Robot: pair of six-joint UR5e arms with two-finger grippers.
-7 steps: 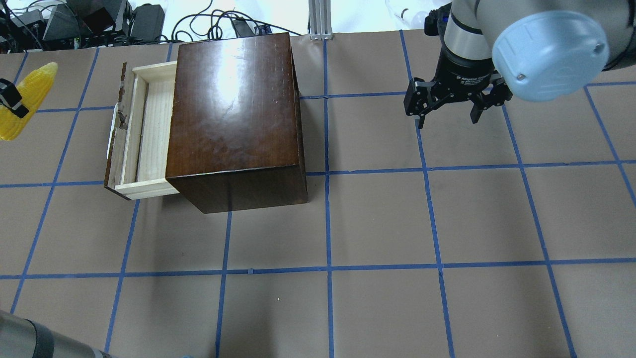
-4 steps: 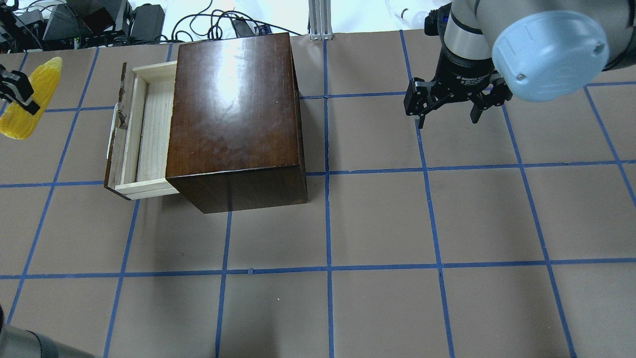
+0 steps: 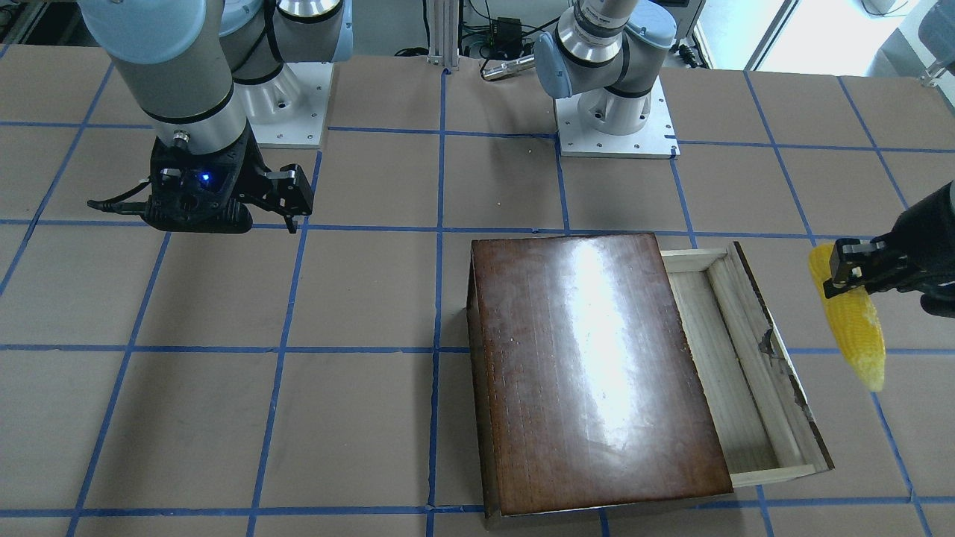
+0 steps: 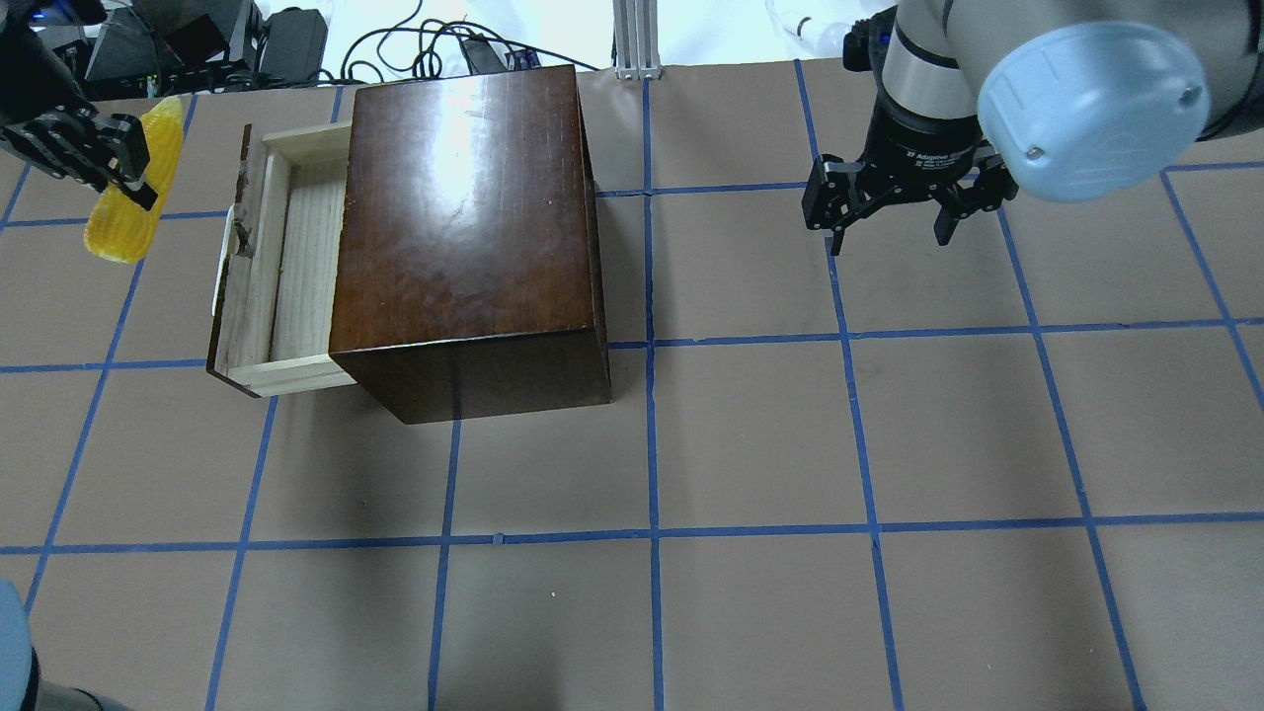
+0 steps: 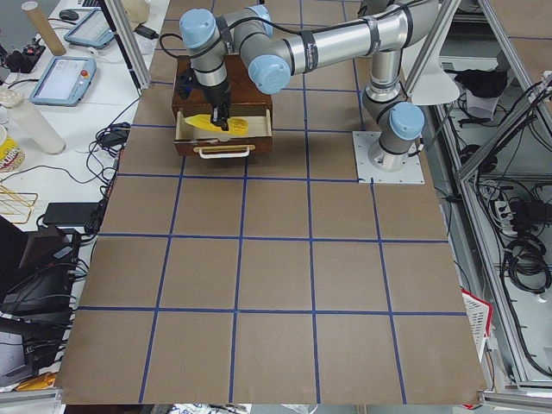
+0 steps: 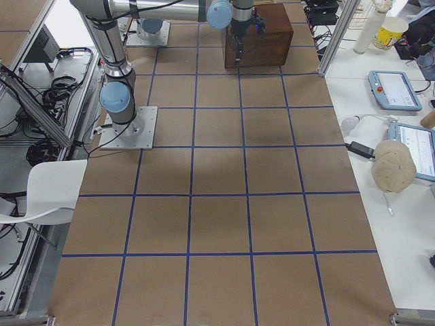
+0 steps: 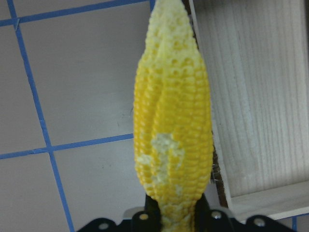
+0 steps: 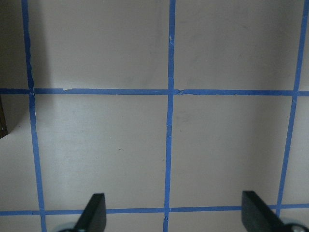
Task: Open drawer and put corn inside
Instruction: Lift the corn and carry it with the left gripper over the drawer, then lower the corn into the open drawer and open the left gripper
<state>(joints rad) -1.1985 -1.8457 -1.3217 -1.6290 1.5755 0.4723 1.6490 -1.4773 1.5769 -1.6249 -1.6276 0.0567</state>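
In the left wrist view the corn [image 7: 174, 121] fills the middle of the frame, its blunt end clamped between the fingers of the left claw [image 7: 169, 218] at the bottom edge and its pointed tip at the top. Behind it lies the brown table [image 4: 750, 434] with its blue tape grid, and at the right of that frame the pale floor of the drawer [image 4: 259, 227]. From overhead, the corn is in the upper left of the frame, just outside the drawer's dark front panel and white handle [image 4: 224, 259]. The drawer stands pulled out from the left side of the glossy brown box [image 4: 464, 227]. Well apart in the upper right, the right claw [image 4: 889, 240] hangs with its fingers spread, holding nothing.
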